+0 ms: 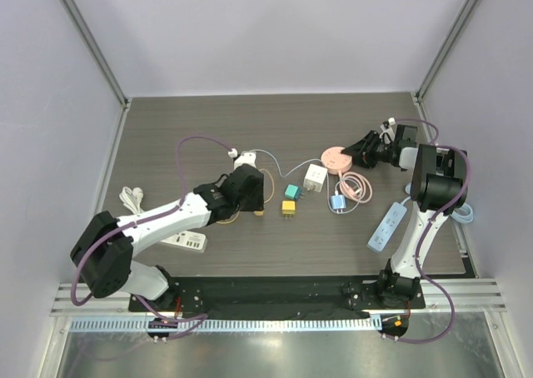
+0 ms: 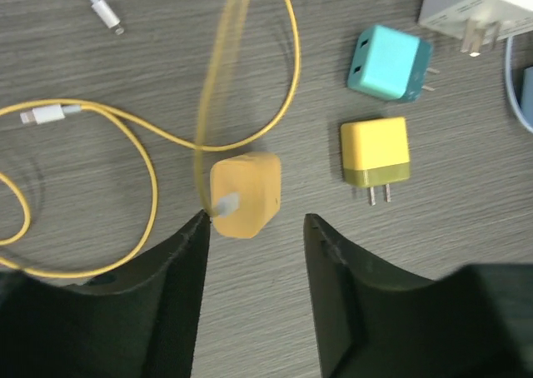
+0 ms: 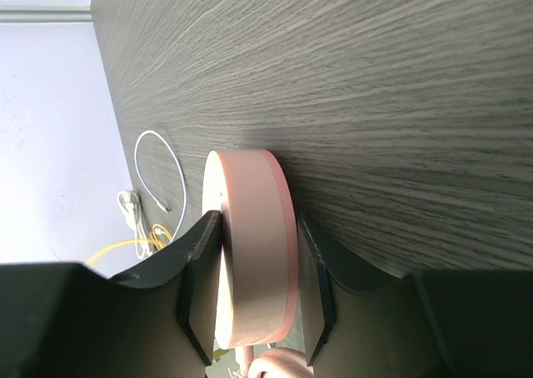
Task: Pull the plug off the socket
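A pink round socket [image 1: 336,157] lies on the dark table at the right, with a pink coiled cable [image 1: 356,186] beside it. My right gripper [image 1: 356,156] is shut on the socket's edge; in the right wrist view its jaws press both flat faces of the pink socket [image 3: 254,253]. My left gripper [image 2: 254,220] is open and empty. An orange adapter [image 2: 246,193] lies just past its fingertips, with the white plug [image 2: 225,203] of a yellow cable [image 2: 150,161] in the air in front of it. The left gripper [image 1: 254,201] hovers mid-table.
A teal adapter [image 2: 387,62], a yellow adapter [image 2: 375,151] and a white adapter [image 2: 479,3] lie right of the orange one. A blue adapter [image 1: 337,202], a light-blue power strip [image 1: 387,226] and a white power strip [image 1: 185,241] lie on the table.
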